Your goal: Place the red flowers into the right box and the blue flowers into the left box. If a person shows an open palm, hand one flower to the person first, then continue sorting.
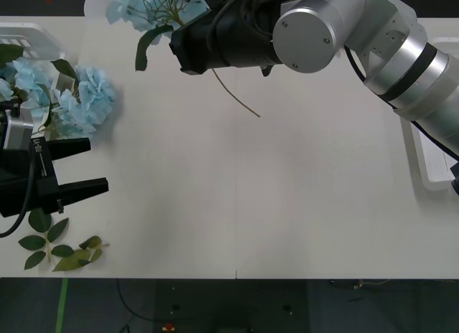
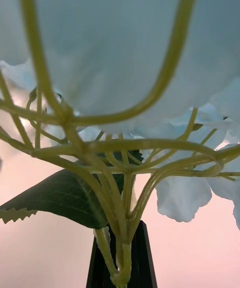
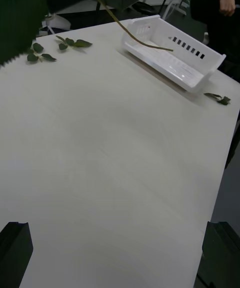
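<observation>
Plain white tabletop [image 1: 237,189], pretty bare across the middle, dark floor past its near edge and a dark-sleeved person standing off behind the far side in the left wrist view. Counting stuff: three blue flowers. One [image 1: 147,6] is up at 12 o'clock, pinched by its stalk in the right gripper [image 2: 120,263], jaws clamped on it, its thin stem dangling down over the tabletop. The other [image 1: 82,100] two sit at 9 o'clock in the left box [image 1: 25,39], blooms spilling over the rim. Right box [image 3: 172,53] is at 3 o'clock. Left gripper [image 1: 80,168] hovers near 8 o'clock, jaws wide apart. Five loose leaf sprigs, two [image 1: 61,247] at 7 o'clock.
</observation>
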You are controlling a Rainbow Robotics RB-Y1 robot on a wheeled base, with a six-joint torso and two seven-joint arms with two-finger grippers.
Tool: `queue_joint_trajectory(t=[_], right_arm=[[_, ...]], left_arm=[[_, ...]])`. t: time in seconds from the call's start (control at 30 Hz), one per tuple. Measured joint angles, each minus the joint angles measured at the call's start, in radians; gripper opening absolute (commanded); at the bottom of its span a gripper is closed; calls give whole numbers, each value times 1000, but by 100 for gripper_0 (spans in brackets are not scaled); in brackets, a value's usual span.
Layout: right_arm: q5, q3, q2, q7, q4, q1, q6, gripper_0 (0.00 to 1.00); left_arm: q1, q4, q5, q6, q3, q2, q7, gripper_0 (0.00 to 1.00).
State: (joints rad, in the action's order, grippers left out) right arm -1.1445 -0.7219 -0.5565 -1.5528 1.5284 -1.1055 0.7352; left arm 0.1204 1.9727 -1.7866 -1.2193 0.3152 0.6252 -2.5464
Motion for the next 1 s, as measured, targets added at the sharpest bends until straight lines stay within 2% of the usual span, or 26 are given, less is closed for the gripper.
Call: queue_joint_trajectory(t=[0.1,0.27,0.5,0.73,1.0], right_arm=[[-73,0,0,-31,0,10,-119,0],[-130,0,6,-94,0,26,-239,0],[-143,0,27,-95,1,67,-346,0],[-144,-4,46,-105,20,112,-426,0],[-149,-6,47,-129,25,113,-436,0]], left_arm=[[2,-45,-36,20,-24,0,-1,100],[2,-76,-64,29,-53,0,-35,100],[0,-94,-172,57,-98,0,-64,100],[-56,-104,-210,238,-235,-5,6,100],[-153,-107,-212,487,-383,-76,153,100]])
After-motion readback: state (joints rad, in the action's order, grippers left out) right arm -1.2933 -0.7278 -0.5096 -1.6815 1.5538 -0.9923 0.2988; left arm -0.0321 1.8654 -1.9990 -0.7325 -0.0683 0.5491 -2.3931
